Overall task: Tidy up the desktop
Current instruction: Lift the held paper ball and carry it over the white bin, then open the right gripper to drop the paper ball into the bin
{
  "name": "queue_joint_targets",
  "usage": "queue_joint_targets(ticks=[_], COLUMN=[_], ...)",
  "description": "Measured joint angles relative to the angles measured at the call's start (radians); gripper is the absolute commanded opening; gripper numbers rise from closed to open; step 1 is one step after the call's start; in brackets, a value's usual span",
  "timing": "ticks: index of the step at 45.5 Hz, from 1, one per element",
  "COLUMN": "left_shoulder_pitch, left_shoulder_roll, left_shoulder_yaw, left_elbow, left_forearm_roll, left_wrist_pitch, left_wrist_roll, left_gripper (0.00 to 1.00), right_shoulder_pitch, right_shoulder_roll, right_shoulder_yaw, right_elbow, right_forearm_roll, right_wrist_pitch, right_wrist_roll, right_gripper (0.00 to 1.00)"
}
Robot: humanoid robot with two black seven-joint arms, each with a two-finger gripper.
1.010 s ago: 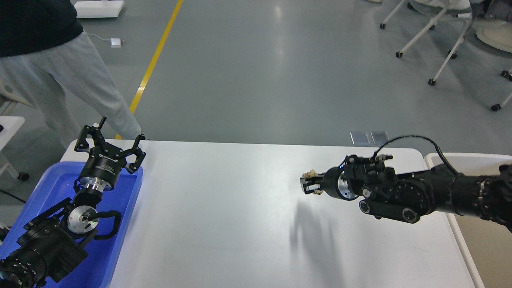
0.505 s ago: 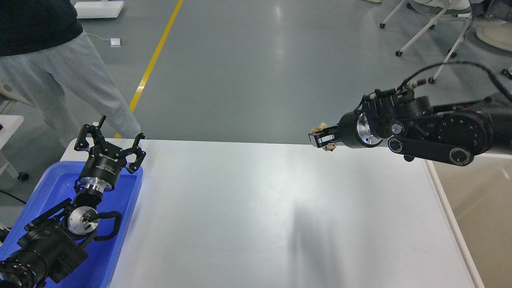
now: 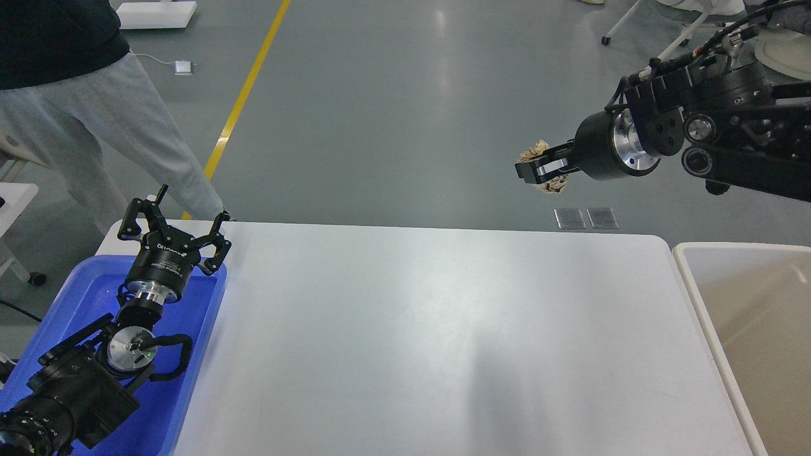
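Note:
The desktop (image 3: 412,342) is a wide glossy white tabletop with rounded corners. My right gripper (image 3: 538,170) is held high above the table, right of its middle, pointing left, and is shut on a small crumpled beige paper wad (image 3: 556,183). My left gripper (image 3: 177,218) is open and empty, held over the far end of the blue tray, at the table's left edge.
A blue plastic tray (image 3: 190,380) lies along the table's left side under my left arm. An off-white bin (image 3: 741,316) with a beige inside stands at the table's right edge. A person in grey trousers (image 3: 108,126) stands beyond the left corner. Wheeled chairs stand at the far right.
My right arm has risen and swung up and to the right with the paper wad, from just above the tabletop to high over the table, right of its middle. The left arm has not moved.

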Motion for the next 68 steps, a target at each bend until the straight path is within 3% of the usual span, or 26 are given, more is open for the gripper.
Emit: queue_joint_targets(ticks=[14,29,39,52,68], left_shoulder_pitch=[0.000,0.000,0.000,0.000,0.000], left_shoulder_roll=[0.000,0.000,0.000,0.000,0.000], left_shoulder_yaw=[0.000,0.000,0.000,0.000,0.000], left_elbow=[0.000,0.000,0.000,0.000,0.000], left_forearm_roll=[0.000,0.000,0.000,0.000,0.000], left_wrist_pitch=[0.000,0.000,0.000,0.000,0.000], left_wrist_roll=[0.000,0.000,0.000,0.000,0.000], left_gripper=[1.00,1.00,1.00,1.00,1.00], right_shoulder_pitch=[-0.087,-0.344,-0.562,-0.778,-0.986], right_shoulder_roll=[-0.137,-0.391,-0.476,-0.517,-0.414], right_shoulder_yaw=[0.025,0.243,0.401,0.512,0.554], right_elbow=[-0.029,-0.089,-0.135,-0.234,-0.460], right_forearm_roll=[-0.015,-0.014,0.015,0.132,0.330], right_wrist_pitch=[-0.001,-0.022,-0.084,-0.142,-0.198], right_wrist_roll=[0.002,0.007,0.018,0.060,0.139], right_gripper=[0.00,0.00,0.00,0.00,0.00])
